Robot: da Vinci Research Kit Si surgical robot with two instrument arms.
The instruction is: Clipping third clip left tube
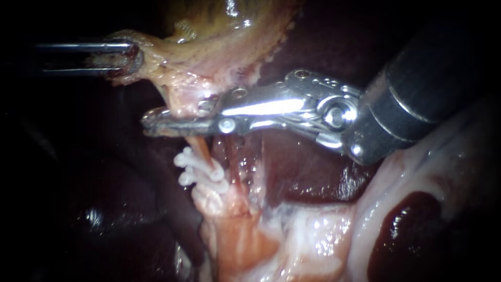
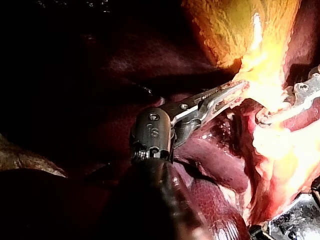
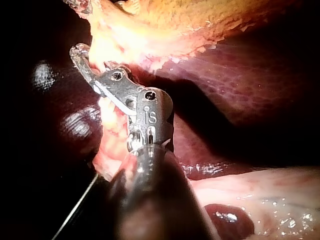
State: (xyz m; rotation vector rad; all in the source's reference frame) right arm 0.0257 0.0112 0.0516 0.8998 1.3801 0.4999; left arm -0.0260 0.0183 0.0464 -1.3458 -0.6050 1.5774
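Endoscope view: right instrument's tool lies across the left tube, just above two white clips; clenched or not, cannot tell. Left instrument's tool grasps the gallbladder. Step: seating third clip. Next, probably: confirm tube fully enclosed, then squeeze.

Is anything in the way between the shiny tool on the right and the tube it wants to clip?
Nothing visible. The right instrument sits right at the left tube, just above the two white clips. The left instrument holds the gallbladder aside.
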